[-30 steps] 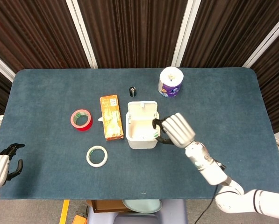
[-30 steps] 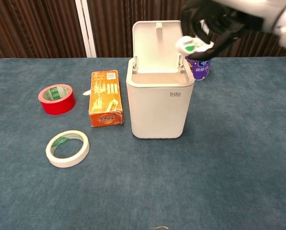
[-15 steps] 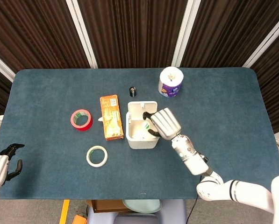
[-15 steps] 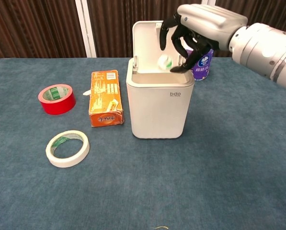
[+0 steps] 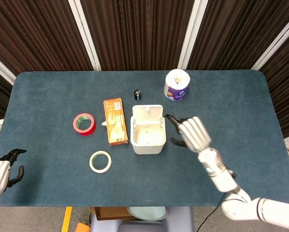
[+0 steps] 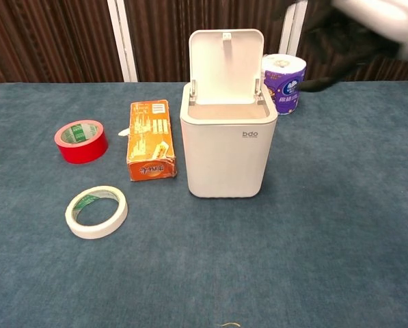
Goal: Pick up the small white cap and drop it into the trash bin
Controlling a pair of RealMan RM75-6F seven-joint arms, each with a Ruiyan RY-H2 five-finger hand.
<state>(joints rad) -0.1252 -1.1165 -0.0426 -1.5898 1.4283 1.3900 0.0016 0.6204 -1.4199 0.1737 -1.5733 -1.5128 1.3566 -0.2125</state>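
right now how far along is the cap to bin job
Looks done or nearly so. The right hand sits beside the open white plastic trash bin, fingers spread and holding nothing. No small white cap shows on the blue table, so it is presumably inside the bin. The left hand rests idle at the table edge.

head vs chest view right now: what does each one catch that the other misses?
Head view only: the left hand at the table's near-left edge, a small dark cylinder behind the trash bin, and the right hand clearly, fingers spread, beside the bin and holding nothing.
Chest view only: the bin's front wall with its logo.
Both: bin, red tape roll, white tape roll, orange box, paper roll. The cap shows in neither.
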